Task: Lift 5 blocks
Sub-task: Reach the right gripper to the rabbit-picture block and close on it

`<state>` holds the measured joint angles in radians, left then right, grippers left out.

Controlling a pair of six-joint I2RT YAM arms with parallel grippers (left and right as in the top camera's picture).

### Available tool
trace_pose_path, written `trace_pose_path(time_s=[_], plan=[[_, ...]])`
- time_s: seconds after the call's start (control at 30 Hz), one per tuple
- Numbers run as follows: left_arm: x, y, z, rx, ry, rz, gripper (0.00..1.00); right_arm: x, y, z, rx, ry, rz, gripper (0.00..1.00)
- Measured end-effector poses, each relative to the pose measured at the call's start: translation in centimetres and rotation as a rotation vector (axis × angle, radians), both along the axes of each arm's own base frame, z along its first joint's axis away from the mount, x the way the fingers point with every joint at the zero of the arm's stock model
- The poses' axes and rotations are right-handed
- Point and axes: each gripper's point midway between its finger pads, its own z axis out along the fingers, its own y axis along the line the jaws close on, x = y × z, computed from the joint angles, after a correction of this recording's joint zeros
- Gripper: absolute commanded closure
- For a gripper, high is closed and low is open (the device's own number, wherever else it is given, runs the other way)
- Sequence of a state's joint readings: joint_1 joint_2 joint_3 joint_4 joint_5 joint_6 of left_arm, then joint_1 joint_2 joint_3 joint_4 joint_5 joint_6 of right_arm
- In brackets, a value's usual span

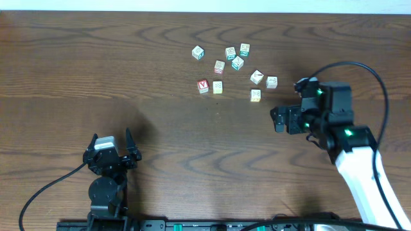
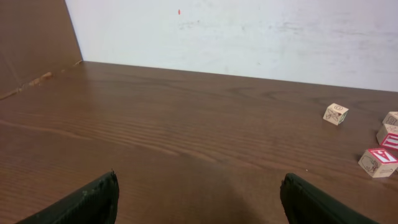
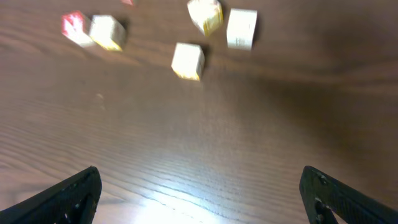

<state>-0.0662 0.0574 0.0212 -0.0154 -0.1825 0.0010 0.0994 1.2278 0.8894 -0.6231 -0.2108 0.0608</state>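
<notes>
The blocks lie in a loose cluster at the far middle of the table. The red V block sits beside a cream one. Three more cream blocks lie to the right. My right gripper hangs open just right of and nearer than them; its view shows the closest block ahead, with bare wood between the fingers. My left gripper stands open at the near left, far from the cluster; its view catches the red V block at the right edge.
Cubes with teal or green prints and a pinkish one sit behind the task blocks. A white wall rises past the table's far edge. The right arm's cable loops above the table.
</notes>
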Motion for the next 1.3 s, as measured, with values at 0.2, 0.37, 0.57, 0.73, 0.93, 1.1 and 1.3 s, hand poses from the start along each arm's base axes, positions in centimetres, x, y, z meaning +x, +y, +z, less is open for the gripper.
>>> trace_pose_path(time_s=[0.2, 0.37, 0.57, 0.73, 0.93, 1.1, 1.3], plan=[[0.0, 0.0, 0.0, 0.0, 0.0, 0.0, 0.17, 2.0, 0.2, -0.9, 0.005, -0.018, -0.004, 0.01], [0.0, 0.0, 0.0, 0.0, 0.0, 0.0, 0.16, 4.0, 0.2, 1.2, 0.011, -0.113, -0.017, 0.01], [0.0, 0.0, 0.0, 0.0, 0.0, 0.0, 0.17, 5.9, -0.5, 0.2, -0.031, -0.067, -0.061, 0.01], [0.0, 0.0, 0.0, 0.0, 0.0, 0.0, 0.16, 8.3, -0.8, -0.9, -0.059, -0.002, -0.078, 0.01], [0.0, 0.0, 0.0, 0.0, 0.0, 0.0, 0.17, 11.3, -0.5, -1.8, -0.07, 0.07, -0.082, 0.09], [0.0, 0.0, 0.0, 0.0, 0.0, 0.0, 0.17, 12.5, -0.4, -3.1, -0.073, 0.105, -0.084, 0.06], [0.0, 0.0, 0.0, 0.0, 0.0, 0.0, 0.16, 12.4, -0.4, -5.6, -0.077, 0.167, -0.09, 0.09]])
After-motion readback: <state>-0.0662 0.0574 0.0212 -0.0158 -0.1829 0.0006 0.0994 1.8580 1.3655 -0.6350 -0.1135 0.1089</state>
